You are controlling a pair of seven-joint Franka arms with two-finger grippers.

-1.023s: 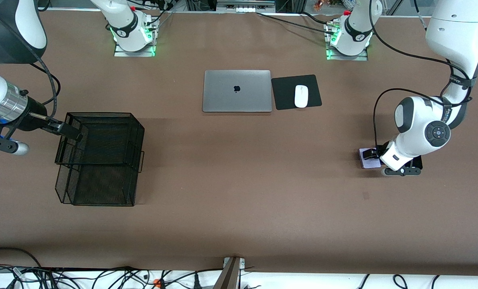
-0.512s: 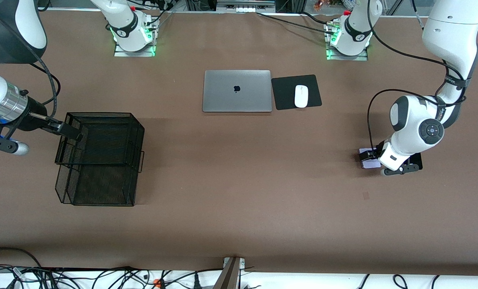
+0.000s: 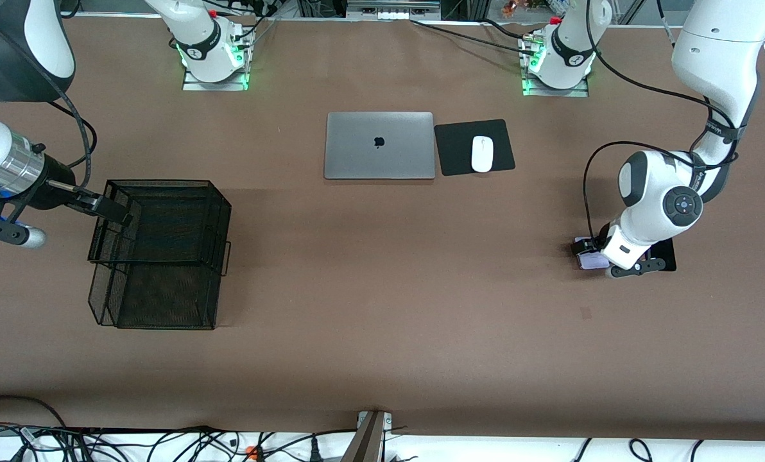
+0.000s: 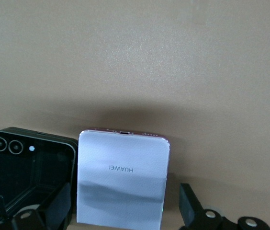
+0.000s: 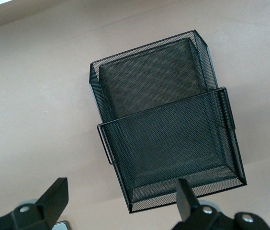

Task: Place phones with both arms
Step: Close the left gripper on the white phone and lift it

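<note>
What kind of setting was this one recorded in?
Probably a robotics lab staged as an office desk: two arms bolted to a brown table, loose cables along its edge, with a closed laptop, mouse and mesh tray.

A: Front view: left arm's wrist covers most of the lavender-white phone point(image 3: 589, 260) and the black phone point(image 3: 666, 258) beside it.

B: Left wrist view cuts off both phones' lower ends. Third phone shows only a corner, at the bottom edge of the right wrist view.

Pale lavender-white phone point(image 4: 122, 181) and black phone point(image 4: 27, 176) flat, side by side, toward the left arm's table end.
</note>
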